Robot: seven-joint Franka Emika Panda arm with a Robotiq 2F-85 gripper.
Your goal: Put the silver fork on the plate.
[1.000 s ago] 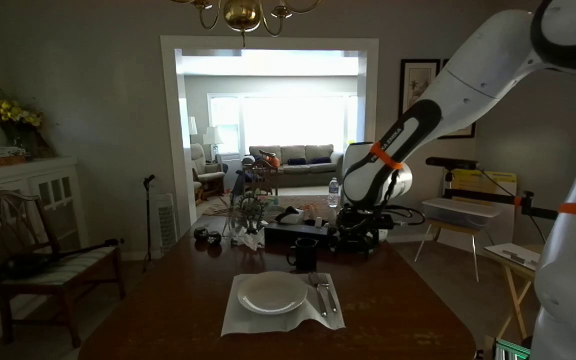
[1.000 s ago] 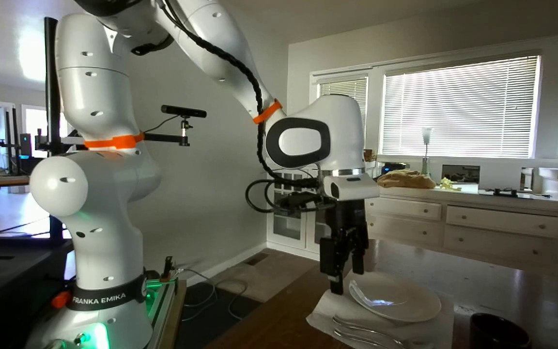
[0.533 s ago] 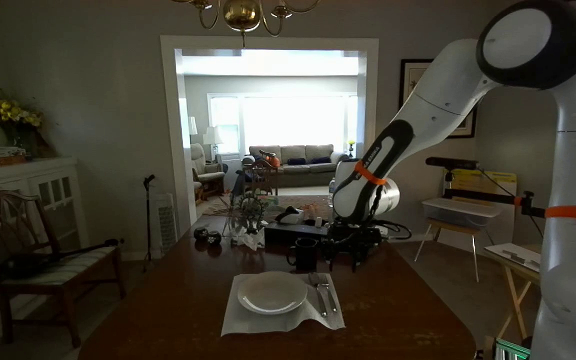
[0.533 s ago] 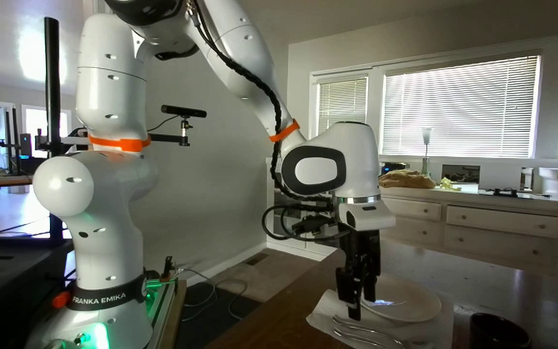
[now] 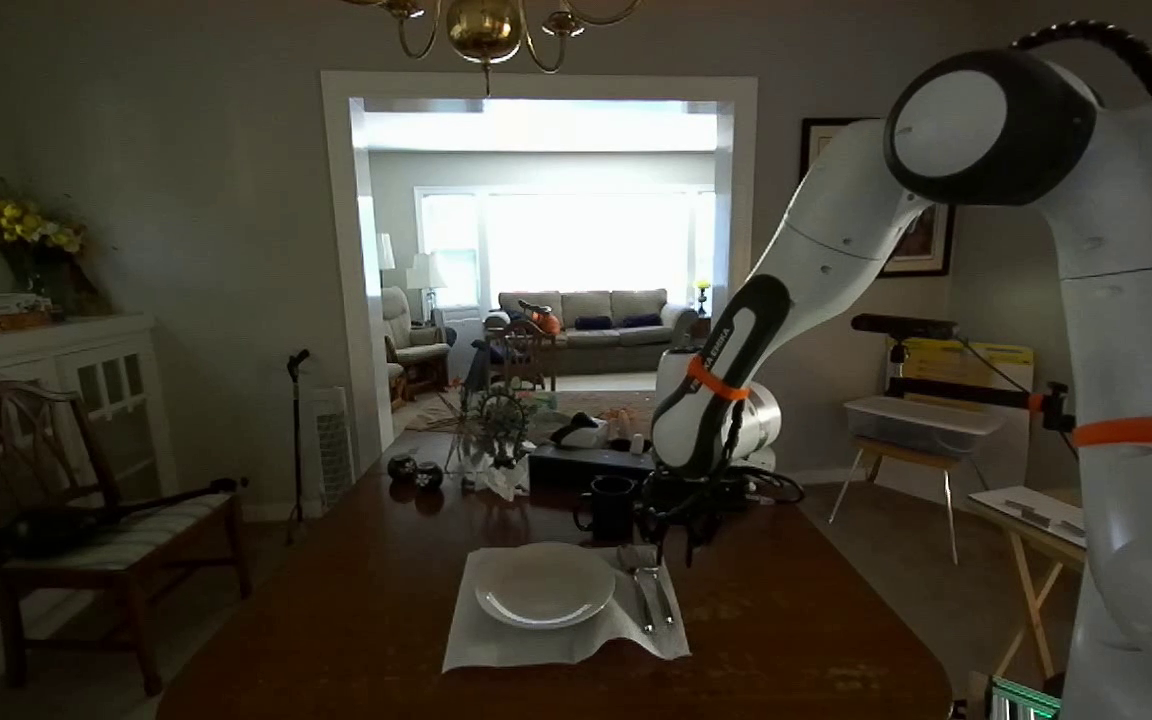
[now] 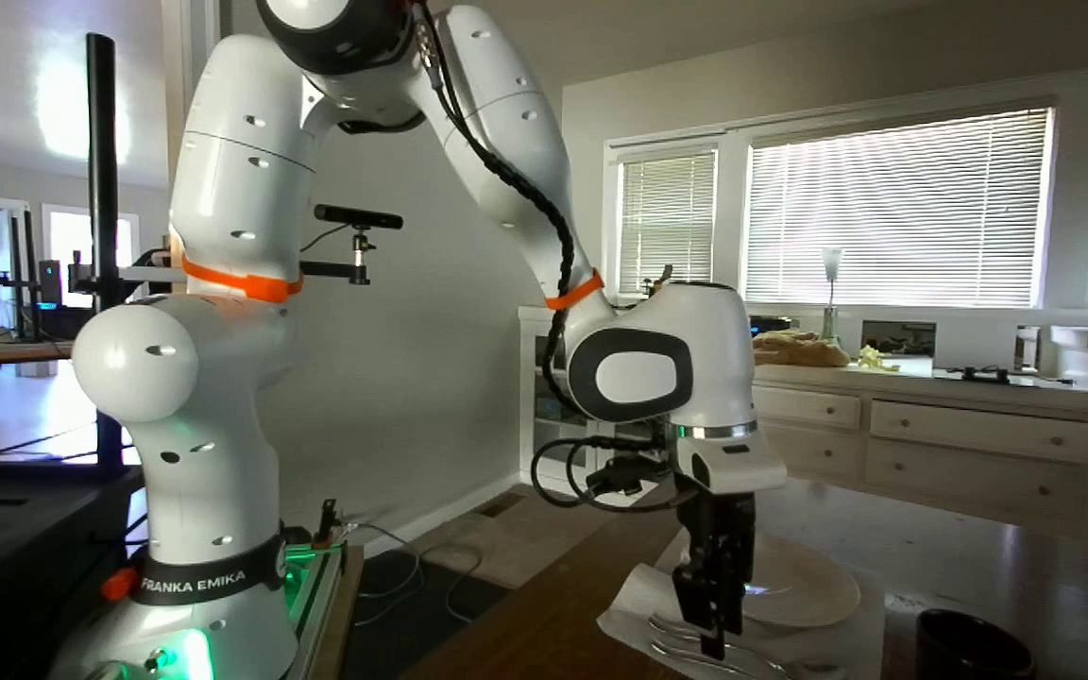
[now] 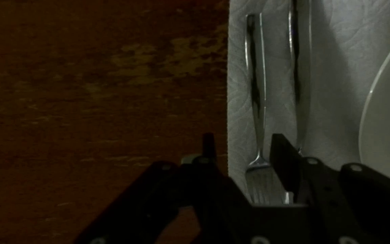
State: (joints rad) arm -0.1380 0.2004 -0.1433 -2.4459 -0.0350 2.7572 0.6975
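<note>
The silver fork (image 7: 259,118) lies on the pale placemat (image 7: 239,101), its handle toward the top of the wrist view and its tines toward my gripper's base. My gripper (image 7: 244,137) is open, one finger on each side of the fork's neck and head; the right finger appears closer to it. In an exterior view the black gripper (image 6: 723,637) points straight down, low over the cutlery. Whether the fingertips touch the mat cannot be told. The white plate (image 5: 546,585) rests on the mat beside the fork, its edge at the right of the wrist view.
A silver spoon (image 5: 642,600) lies between fork and plate, partly behind my right finger in the wrist view. Behind the mat stands a black mug (image 5: 611,510), close to the gripper. Farther back are a long black box (image 5: 586,470) and a plant arrangement (image 5: 501,425).
My gripper has come down and across toward the cutlery, and its fingers have drawn closer together. The fork, spoon and plate have stayed in place.
</note>
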